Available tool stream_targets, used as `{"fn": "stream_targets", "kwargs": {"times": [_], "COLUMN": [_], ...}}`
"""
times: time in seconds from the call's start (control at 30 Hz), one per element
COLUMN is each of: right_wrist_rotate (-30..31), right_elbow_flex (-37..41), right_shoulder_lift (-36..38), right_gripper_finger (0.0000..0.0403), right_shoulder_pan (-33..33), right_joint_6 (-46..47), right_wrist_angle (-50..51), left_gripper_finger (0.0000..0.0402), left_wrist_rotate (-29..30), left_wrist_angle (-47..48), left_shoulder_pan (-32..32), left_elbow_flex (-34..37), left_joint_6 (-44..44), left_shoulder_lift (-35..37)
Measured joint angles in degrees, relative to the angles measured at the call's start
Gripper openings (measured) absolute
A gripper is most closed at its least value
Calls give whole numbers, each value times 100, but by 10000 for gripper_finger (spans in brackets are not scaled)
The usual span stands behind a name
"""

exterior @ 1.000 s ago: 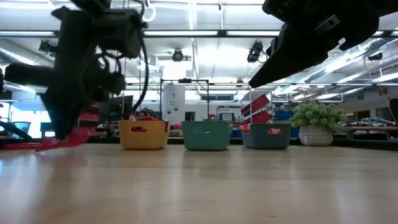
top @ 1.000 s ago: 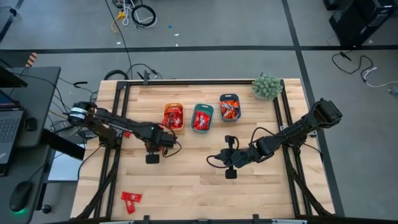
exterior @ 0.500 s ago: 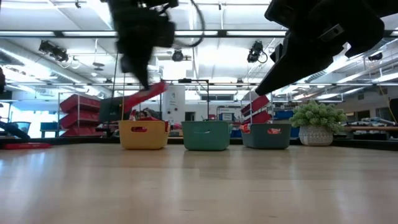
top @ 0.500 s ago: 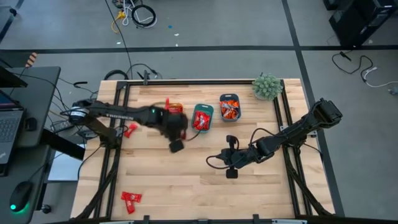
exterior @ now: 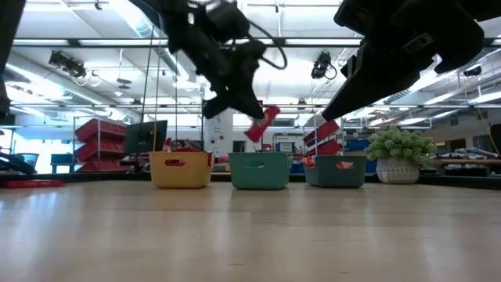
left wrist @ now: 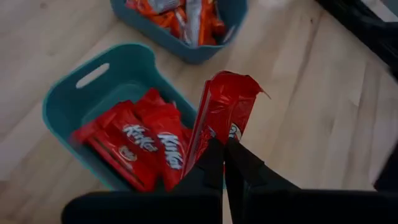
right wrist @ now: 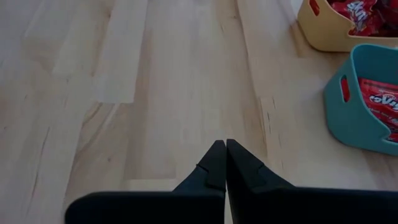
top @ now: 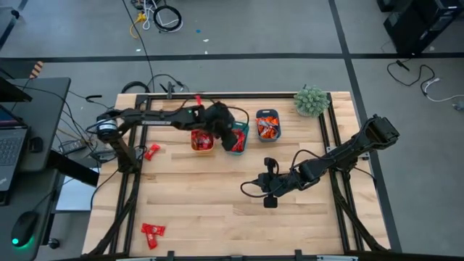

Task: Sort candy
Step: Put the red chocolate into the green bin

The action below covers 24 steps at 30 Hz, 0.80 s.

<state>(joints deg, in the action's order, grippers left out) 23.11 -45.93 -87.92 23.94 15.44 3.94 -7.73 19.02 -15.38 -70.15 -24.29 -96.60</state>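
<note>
My left gripper (top: 233, 138) hangs over the teal middle bin (top: 244, 129), shut on one red wrapped candy (left wrist: 221, 111). The same candy (exterior: 262, 124) shows above that bin in the low view. More red candies (left wrist: 146, 143) lie inside the teal bin. The yellow-orange bin (top: 201, 140) and the blue-grey bin (top: 267, 125) also hold candy. Loose candies lie flat on the table at the left (top: 151, 151) and near the front left corner (top: 152, 231). My right gripper (right wrist: 225, 144) is shut, holds nothing, and hovers over bare wood right of centre (top: 246, 187). My left gripper pinches the red candy between its two fingers at one end of the wrapper (left wrist: 215, 134). The rest of the candy sticks out beyond the fingertips. It is lifted clear and tilted, above the teal bin's edge.
A small potted plant (top: 312, 100) stands at the far right corner. The three bins sit in a row along the far side. Bare wood lies across the middle and near side of the table (top: 217, 210). Dark frame rails run along the left and right table edges.
My left gripper has swept from the table's left part toward the right and the far edge, rising as it went. It carried the red candy clear of the table and now stands over the teal bin. It has shut on the candy.
</note>
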Motion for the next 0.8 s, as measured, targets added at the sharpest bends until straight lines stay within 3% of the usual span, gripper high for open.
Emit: {"fn": "stream_targets", "kwargs": {"times": [0.17,0.4,0.63,0.8], "right_wrist_rotate": [-2,-2,-2,-4], "right_elbow_flex": [0,0,0,0], "right_shoulder_lift": [0,0,0,0], "right_gripper_finger": [0,0,0,0], "right_shoulder_pan": [0,0,0,0], "right_joint_6": [2,4,3,4], "right_wrist_angle": [0,2,2,2], "left_gripper_finger": [0,5,57,106], "left_wrist_rotate": [-431,-515,-884,-960], "left_wrist_angle": [-128,-137,129,644], "left_shoulder_pan": [-398,-566,-563,-562], "left_elbow_flex": [3,9,7,-363], "left_joint_6": [-206,-645,-311,134], "left_shoulder_lift": [-483,-857,-872,-872]}}
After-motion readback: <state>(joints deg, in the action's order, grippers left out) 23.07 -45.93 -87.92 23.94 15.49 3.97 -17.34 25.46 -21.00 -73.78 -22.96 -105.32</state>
